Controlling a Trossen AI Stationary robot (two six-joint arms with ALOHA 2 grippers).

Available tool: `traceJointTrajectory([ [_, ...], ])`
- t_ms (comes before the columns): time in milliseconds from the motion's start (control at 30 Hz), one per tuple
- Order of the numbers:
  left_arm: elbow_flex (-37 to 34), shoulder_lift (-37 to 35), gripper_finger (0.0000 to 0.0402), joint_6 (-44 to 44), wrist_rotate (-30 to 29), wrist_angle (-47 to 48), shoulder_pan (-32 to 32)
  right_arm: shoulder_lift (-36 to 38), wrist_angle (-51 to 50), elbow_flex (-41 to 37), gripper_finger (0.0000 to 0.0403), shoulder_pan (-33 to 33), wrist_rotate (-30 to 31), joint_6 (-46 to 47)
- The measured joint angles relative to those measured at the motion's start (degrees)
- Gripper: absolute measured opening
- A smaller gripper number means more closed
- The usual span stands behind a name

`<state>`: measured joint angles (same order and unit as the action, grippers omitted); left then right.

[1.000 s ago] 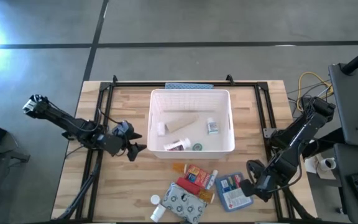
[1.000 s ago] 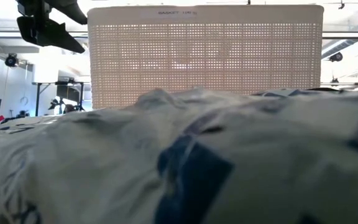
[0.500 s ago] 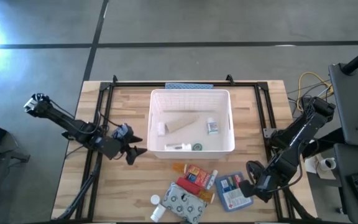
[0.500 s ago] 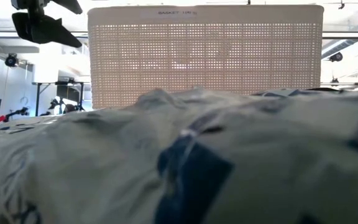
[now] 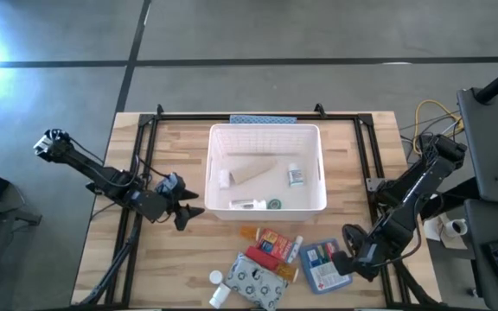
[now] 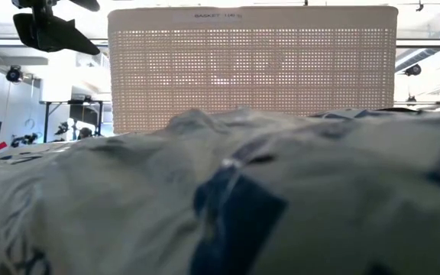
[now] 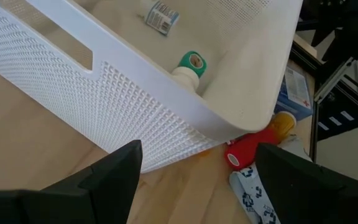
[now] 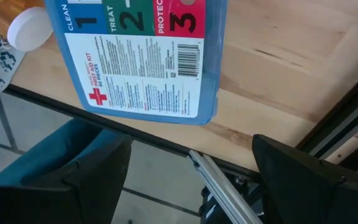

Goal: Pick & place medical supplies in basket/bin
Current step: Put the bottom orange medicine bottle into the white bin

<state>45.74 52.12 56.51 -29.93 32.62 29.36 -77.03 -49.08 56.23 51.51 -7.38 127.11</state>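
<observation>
The white slotted bin [image 5: 266, 138] stands mid-table and holds a white bottle [image 5: 224, 178], a tan piece [image 5: 254, 170], a small vial [image 5: 295, 175], a white tube [image 5: 247, 204] and a teal-green roll of tape. Near it on the table lie an orange vial [image 5: 249, 232], a red-orange box [image 5: 273, 243], a red tube [image 7: 247, 149], the grey patterned pouch [image 5: 253, 281], white bottles [image 5: 218, 289] and the blue-white flat box [image 8: 145, 56]. My left gripper [image 5: 184, 206] hovers open, left of the bin's near left corner. My right gripper [image 5: 347, 259] is open beside the flat box's right edge.
Black rails [image 5: 141, 164] run along the table's left and right sides and its far edge. A blue-grey mat edge [image 5: 263, 119] shows behind the bin. Bare wood [image 5: 171, 259] lies near-left. In the low view the pouch [image 6: 220, 198] fills the foreground.
My left gripper has risen and drawn a little away from the bin toward the table's left and near side, staying open. The white tube by the bin's near wall has rolled and come to rest flat.
</observation>
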Motion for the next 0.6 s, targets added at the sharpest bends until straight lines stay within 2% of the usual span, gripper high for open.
traceJointTrajectory([
  [600, 0.0, 0.0, 0.0293, 1.2, 0.0, -0.2, 0.0, 0.0, 0.1, -2.6, 0.0327, 0.0, 0.2, -1.1],
])
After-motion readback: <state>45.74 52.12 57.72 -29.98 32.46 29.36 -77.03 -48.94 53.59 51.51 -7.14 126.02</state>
